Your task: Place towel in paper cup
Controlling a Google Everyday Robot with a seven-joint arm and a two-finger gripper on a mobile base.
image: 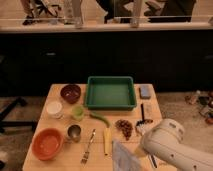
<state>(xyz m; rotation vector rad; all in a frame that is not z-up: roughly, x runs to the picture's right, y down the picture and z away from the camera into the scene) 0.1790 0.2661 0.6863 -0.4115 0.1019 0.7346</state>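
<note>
The towel (125,157), a pale blue-grey cloth, lies at the table's front edge, just left of my white arm (167,142). The paper cup (54,108), white and wide-mouthed, stands at the table's left side, between the dark red bowl (70,93) and the orange bowl (47,143). My gripper (150,159) is low at the front right, right beside the towel and largely hidden by the arm. It stands open, and nothing shows in it. It is far from the paper cup.
A green tray (131,103) sits at the back centre with a blue-grey sponge (145,91) to its right. A light-green cup (77,112), metal cup (74,132), fork (88,146), green pod (100,119), yellow piece (107,141), dark cluster (125,127) and black utensil (142,112) fill the middle.
</note>
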